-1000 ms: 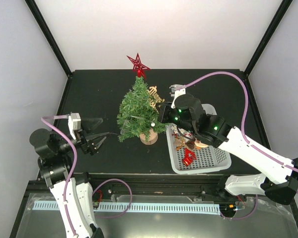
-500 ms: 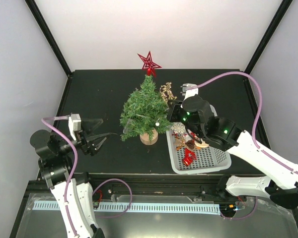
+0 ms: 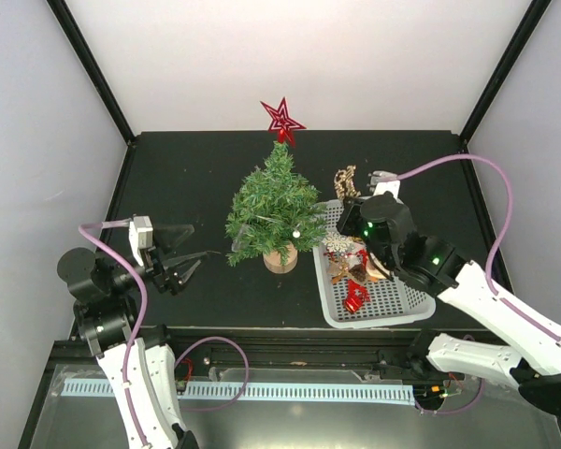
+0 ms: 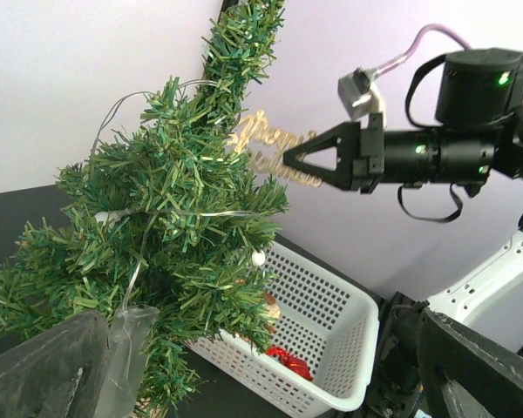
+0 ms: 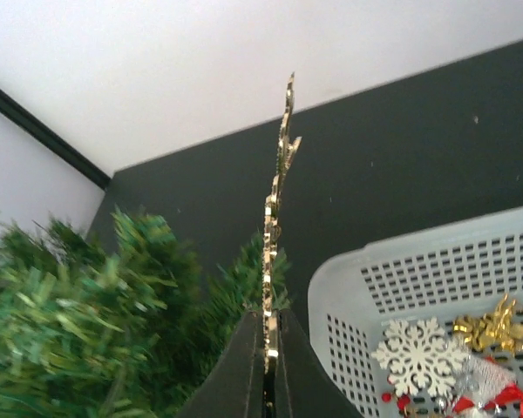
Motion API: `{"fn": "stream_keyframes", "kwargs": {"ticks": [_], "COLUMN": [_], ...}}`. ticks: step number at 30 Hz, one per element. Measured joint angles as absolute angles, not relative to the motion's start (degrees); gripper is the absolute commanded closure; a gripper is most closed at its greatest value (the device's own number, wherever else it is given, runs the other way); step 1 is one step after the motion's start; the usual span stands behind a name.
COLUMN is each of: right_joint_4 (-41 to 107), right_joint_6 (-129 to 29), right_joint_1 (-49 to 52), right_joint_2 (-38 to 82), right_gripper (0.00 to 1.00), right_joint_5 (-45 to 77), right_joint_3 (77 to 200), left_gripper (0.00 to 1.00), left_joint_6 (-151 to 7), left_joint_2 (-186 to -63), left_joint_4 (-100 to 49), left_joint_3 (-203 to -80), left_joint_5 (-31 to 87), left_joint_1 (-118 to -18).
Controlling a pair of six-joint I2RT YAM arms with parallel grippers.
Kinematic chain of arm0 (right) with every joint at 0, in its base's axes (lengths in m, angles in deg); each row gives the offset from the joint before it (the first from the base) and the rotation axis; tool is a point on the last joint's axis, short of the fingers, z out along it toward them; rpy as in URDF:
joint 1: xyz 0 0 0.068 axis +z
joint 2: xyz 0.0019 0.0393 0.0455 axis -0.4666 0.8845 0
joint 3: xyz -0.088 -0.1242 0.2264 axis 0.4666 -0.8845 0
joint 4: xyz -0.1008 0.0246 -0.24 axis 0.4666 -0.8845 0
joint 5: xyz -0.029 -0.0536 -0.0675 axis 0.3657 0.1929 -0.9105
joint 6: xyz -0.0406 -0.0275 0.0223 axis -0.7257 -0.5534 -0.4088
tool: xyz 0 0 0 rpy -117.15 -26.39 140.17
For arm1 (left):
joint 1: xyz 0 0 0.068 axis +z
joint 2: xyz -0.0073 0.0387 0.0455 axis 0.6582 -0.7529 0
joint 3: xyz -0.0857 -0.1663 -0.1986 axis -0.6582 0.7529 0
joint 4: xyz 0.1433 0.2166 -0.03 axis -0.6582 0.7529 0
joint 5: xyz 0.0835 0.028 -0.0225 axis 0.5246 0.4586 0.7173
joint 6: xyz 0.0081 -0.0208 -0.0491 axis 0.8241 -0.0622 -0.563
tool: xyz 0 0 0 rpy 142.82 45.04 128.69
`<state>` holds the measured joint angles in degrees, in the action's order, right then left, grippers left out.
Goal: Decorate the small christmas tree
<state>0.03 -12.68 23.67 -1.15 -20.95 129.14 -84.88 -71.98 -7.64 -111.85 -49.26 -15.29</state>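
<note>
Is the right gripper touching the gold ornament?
Touching. The right wrist view shows the right gripper shut on the bottom edge of the gold ornament, both jaws pressed against it.

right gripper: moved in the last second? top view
Yes. The right gripper, shut on the gold ornament, has pulled to the right, away from the small christmas tree, and is now by the far edge of the white basket.

The black table [image 3: 187, 168] carries the small christmas tree [image 3: 269, 206] and a white basket [image 3: 399, 299].
</note>
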Motion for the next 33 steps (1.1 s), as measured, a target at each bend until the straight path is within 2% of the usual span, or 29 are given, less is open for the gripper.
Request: {"fn": "stream_keyframes", "kwargs": {"ticks": [12,33], "right_joint_4": [8.08,12.29], "right_joint_6": [-7.87,-7.5], "right_joint_1": [23.02,23.06], "right_joint_2": [-1.76,-3.82], "right_gripper": [0.99,0.99], "right_joint_5": [-11.07,-9.39], "right_joint_3": [117.64,116.31], "left_gripper": [0.04,0.03], "left_joint_6": [-85.39,-85.63], "left_joint_2": [-71.5,-71.46], "left_joint_4": [-8.3,-8.69], "left_joint_3": [-111.17,-110.8], "left_joint_5": [-49.28,-49.3], "left_joint_1": [-14.9,-14.48]}}
